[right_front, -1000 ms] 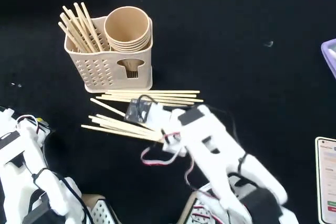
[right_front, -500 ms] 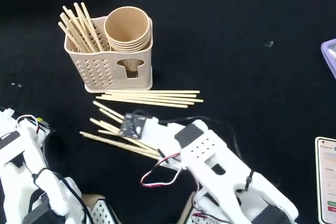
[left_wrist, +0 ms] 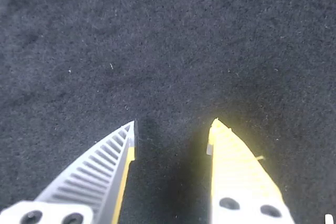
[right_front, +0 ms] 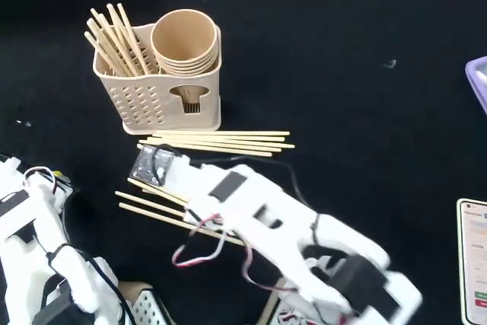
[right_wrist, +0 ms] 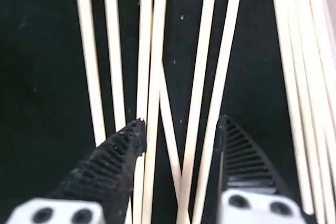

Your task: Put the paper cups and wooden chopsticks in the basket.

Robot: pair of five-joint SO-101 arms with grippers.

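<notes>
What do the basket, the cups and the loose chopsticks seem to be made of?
Basket: probably moulded plastic, beige and matte, with regular rows of slots in its wall.
Cups: paper by the look, tan and dull, with thin rims, nested in a stack.
Chopsticks: pale bare wood or bamboo, seemingly unvarnished, with no shine.

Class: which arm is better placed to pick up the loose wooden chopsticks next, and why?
Right. Its open claw sits directly over the loose pale wooden chopsticks, with several between its jaws. The left claw, also open, has just black tabletop beneath it.
</notes>
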